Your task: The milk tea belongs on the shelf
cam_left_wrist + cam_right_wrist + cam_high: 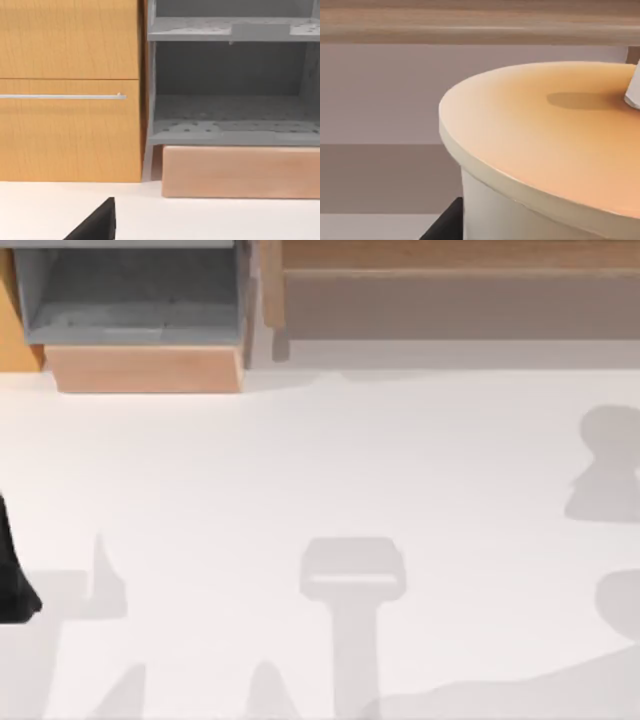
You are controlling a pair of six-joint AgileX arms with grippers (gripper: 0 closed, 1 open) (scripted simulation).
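milk tea (545, 150) against right end effector (445, 222)

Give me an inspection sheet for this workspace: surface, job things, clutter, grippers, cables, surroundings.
Surface: white table, soft shadows across it.
Job's things: milk tea, whitish cup with an orange-tan lid, close before the right wrist camera; brown shelf along the table's far right.
Clutter: nothing seen.
Grippers: left arm parked at the table's left edge; right gripper beside the milk tea, contact unclear.
Cables: nothing seen.
Surroundings: grey-lined box with a light wood front, far left; orange cabinet beside it.
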